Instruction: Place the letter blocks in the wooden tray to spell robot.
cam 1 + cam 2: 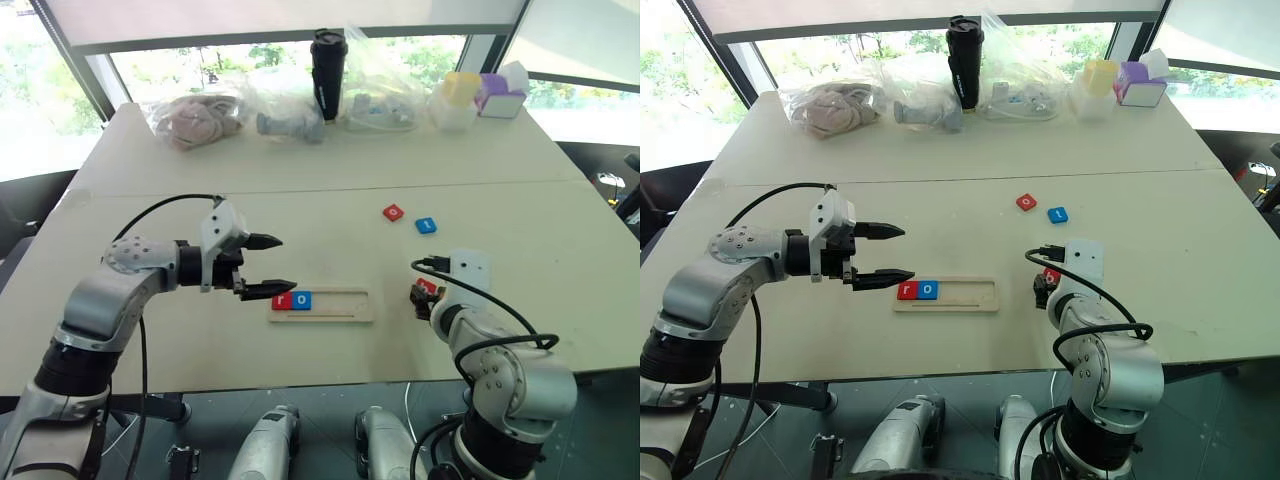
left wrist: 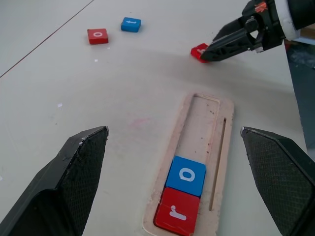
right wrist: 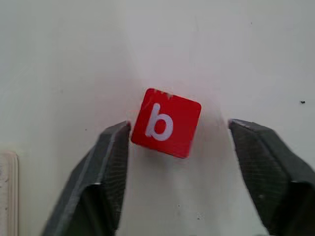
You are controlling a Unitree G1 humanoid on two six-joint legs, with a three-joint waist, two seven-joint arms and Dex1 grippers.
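Set on the desk, the wooden tray — "r" block and "o" block side by side at its left end. Right of the tray, the "b" block between the spread fingers of the right end effector. Farther back and to the right, two more blocks — near each other. Just left of the tray, the left end effector, jaws apart.
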